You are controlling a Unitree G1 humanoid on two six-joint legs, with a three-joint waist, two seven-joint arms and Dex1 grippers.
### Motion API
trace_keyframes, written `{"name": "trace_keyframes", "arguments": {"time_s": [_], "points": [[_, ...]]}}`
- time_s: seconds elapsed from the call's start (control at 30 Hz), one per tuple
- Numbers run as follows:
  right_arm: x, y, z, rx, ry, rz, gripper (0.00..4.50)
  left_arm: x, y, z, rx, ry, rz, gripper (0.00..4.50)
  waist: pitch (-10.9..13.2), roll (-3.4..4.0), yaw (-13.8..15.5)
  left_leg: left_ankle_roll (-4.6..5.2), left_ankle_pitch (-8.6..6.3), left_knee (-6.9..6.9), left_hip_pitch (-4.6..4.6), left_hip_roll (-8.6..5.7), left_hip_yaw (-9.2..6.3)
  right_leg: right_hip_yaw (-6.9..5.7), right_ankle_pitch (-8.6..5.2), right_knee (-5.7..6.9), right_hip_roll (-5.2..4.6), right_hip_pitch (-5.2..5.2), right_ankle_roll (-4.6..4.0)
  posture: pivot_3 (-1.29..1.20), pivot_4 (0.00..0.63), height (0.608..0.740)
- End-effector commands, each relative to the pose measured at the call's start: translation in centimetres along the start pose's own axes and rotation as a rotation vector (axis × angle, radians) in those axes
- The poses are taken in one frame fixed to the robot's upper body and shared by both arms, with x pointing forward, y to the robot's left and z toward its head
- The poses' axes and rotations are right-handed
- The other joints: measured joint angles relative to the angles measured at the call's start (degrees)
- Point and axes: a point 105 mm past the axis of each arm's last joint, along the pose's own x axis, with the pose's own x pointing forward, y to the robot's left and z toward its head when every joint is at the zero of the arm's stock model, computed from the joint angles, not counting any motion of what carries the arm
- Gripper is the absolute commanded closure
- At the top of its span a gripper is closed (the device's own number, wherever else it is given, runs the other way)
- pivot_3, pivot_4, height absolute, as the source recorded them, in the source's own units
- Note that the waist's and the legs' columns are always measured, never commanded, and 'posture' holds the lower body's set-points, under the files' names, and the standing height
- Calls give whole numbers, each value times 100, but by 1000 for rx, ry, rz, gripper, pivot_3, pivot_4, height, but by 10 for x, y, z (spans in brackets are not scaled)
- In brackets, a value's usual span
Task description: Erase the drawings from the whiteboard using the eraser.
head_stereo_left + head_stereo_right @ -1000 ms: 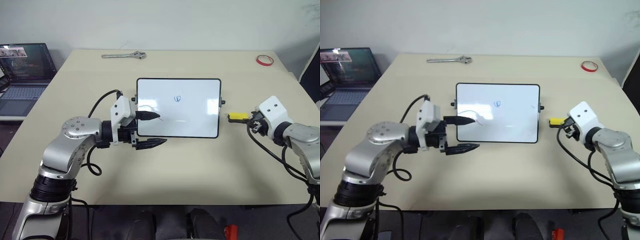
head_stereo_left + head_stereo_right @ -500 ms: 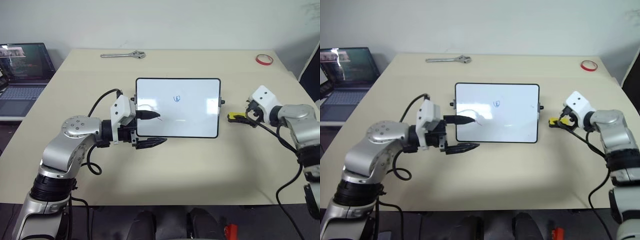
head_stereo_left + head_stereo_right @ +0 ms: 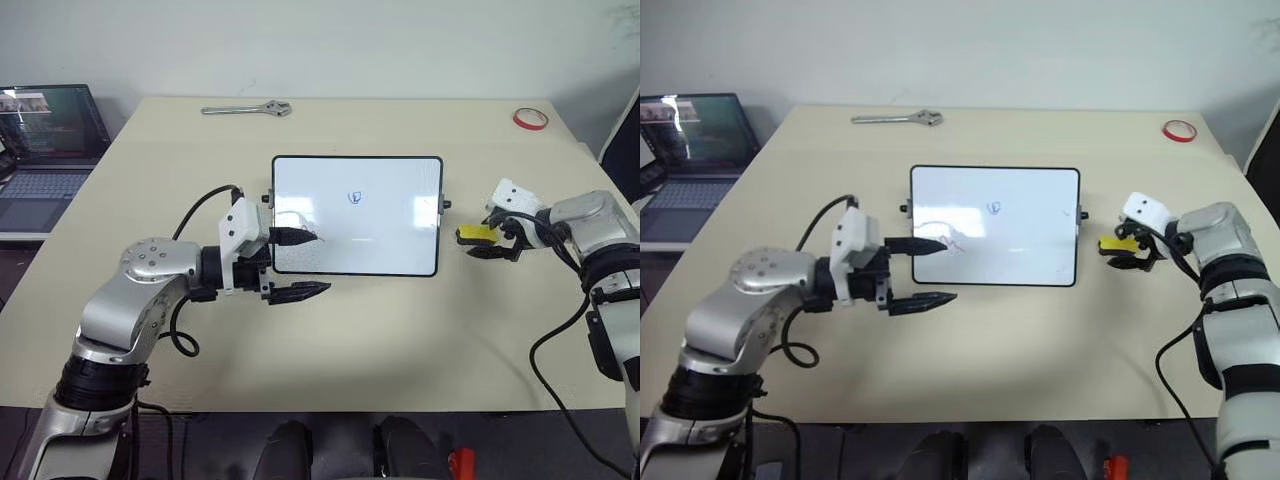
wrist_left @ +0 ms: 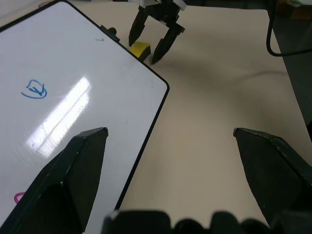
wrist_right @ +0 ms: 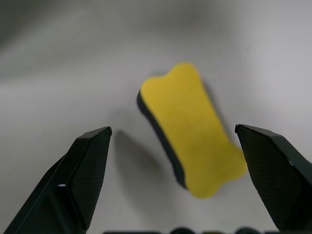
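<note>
in the left eye view, the whiteboard [image 3: 357, 215] lay flat in the middle of the table [image 3: 330, 340]. a small blue squiggle [image 3: 354, 197] sat near the middle of the board, and a red scribble [image 3: 306, 236] sat close to the board's left edge. the eraser [image 3: 476, 234] lay on the table just to the right of the board, not touching it. the right gripper [image 3: 492, 240] hung right at the eraser with its two black fingers wide apart, holding nothing. the left gripper [image 3: 296, 263] stood at the board's left edge, fingers apart and holding nothing, with one finger over the board and one in front of it.

in the right eye view, a wrench [image 3: 896, 119] and a red tape ring [image 3: 1177, 130] lay far back on the table, and a laptop [image 3: 685, 150] sat off to the left.

in the left wrist view, the blue squiggle showed on the board and the yellow eraser peeked out between the other gripper's fingers, past the board's corner.

in the right wrist view, the eraser lay slanted between the two open fingers, nearer to one finger than the other.

to do this step well, the right gripper likely needed to turn a bit so its fingers met the eraser's long sides, and slide over so the block sat in the middle. then it could go down low and squeeze the black base. pushing down crooked might have tipped the eraser or shoved it away.
</note>
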Motion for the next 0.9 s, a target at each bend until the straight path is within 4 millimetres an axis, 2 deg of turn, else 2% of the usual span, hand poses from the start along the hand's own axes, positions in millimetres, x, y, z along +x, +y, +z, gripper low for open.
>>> {"name": "trace_keyframes", "arguments": {"time_s": [0.03, 0.33, 0.43, 0.6, 0.73, 0.83, 0.9], "points": [[1, -7, 10, -45, -12, -47, 54, -7, 1, 13, 64, -31, 16, 0, 0, 0, -9, -4, 2, 1, 1, 1, 0, 0, 0, 1, 0, 1, 0, 0, 150, 740], [8, -6, 13, 18, -50, -68, 54, 1, -24, 27, 77, -92, -184, 0, 0, 0, -33, -12, 7, 7, 8, 2, 2, 2, 3, 12, 1, 8, 1, 0, 150, 740], [7, -5, 13, 36, -60, -54, 54, 13, -37, 35, 101, -109, -322, 0, 0, 0, -31, -12, 7, 8, 9, 1, 3, 0, 3, 16, 2, 8, 1, 0, 150, 740], [10, -5, 16, 59, -76, -71, 54, 39, -30, 40, 159, -96, -346, 0, -1, -1, -75, -13, 8, 12, 11, 0, 9, 2, 3, 17, 11, 12, 1, 0, 150, 740], [13, -6, 19, 81, -91, -86, 54, 51, -29, 40, 180, -91, -359, 0, -1, -1, -159, -13, 8, 11, 12, 2, 10, 2, 3, 21, 11, 11, 1, 0, 150, 740], [14, -6, 22, 111, -116, -87, 653, 51, -29, 39, 181, -85, -366, 0, 0, 0, -177, -14, 8, 11, 12, 2, 9, 6, 3, 22, 11, 9, 1, 0, 150, 740], [15, -6, 25, 130, -131, -88, 1315, 49, -27, 37, 178, -75, -354, 0, 0, 0, -175, -14, 8, 11, 12, 1, 8, 4, 3, 24, 11, 9, 1, 0, 150, 740]]}}
